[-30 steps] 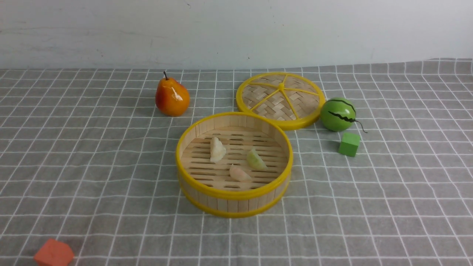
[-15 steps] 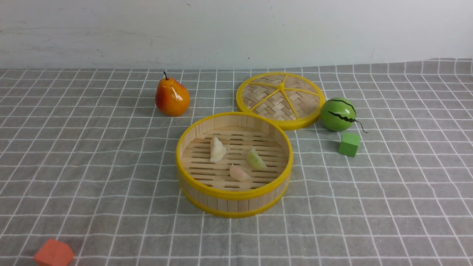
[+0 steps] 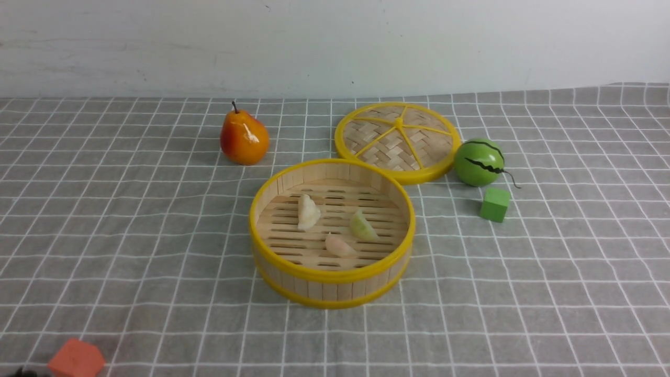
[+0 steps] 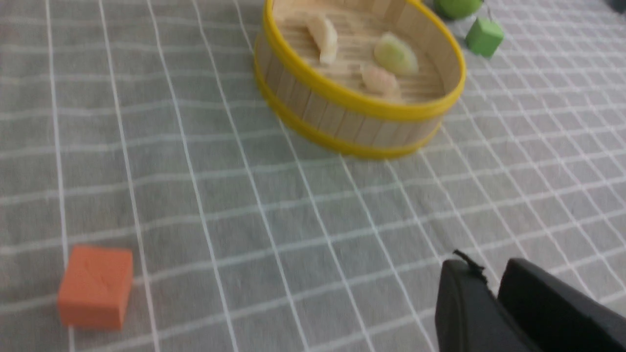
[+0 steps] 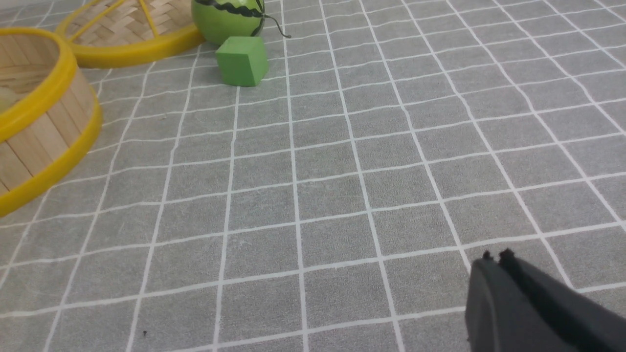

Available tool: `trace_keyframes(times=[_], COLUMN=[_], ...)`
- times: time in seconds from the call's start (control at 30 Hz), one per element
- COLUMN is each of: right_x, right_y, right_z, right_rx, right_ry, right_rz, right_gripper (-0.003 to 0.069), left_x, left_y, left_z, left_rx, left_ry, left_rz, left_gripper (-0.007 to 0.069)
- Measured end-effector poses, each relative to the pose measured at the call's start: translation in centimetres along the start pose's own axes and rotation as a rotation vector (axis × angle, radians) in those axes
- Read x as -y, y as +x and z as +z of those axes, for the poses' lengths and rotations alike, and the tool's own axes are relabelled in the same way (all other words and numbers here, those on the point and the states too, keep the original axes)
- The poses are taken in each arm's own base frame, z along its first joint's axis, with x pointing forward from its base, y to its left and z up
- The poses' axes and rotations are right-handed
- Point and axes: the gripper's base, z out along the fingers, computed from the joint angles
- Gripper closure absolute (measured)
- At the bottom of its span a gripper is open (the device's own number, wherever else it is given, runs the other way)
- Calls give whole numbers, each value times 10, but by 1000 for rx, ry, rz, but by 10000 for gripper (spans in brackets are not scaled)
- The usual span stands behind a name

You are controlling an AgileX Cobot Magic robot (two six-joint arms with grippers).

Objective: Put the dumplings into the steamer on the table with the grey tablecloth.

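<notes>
All 3 dumplings (image 3: 335,226) lie inside the steamer (image 3: 332,276) at the centre of the grey tablecloth (image 3: 157,251), its lid (image 3: 398,141) at 1 o'clock, so the task looks done. The left gripper (image 4: 491,288) and right gripper (image 5: 494,259) hang clear, fingers together, holding nothing.

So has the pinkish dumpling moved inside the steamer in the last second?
No. The pinkish dumpling lies at the same spot on the steamer floor, just this side of the greenish dumpling.
</notes>
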Motion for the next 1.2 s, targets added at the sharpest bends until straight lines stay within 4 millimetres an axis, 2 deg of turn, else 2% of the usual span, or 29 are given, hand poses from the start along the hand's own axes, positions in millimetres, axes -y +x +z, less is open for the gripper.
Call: trace_keyframes(times=[0.07,0.17,0.3,0.43,0.47,0.6,0.73,0.93,1.2], right_x=[0,0,0,0,0,0,0,0,0], right_y=[0,0,0,0,0,0,0,0,0], right_z=[0,0,0,0,0,0,0,0,0], right_rx=[0,0,0,0,0,0,1,0,0], right_ry=[0,0,0,0,0,1,1,1,1], right_rz=[0,0,0,0,0,-2,-2,-2,-2], right_gripper=[662,660,659,653,653,648,647,641,635], left_x=[-1,-6,-18,-33,-33,-50,-56,-59,-58], left_y=[-6,-11,6,38,38,73,89,103,104], left_z=[1,1,5,8,8,23,29,30,31], left_rx=[88,258,378,435,437,358,269,132,123], left_ry=[-11,-53,-160,-296,-303,-405,-424,-456,-447], left_rz=[42,136,155,92,91,20,-56,-99,-115], left_gripper=[624,639,639,639,639,639,639,639,639])
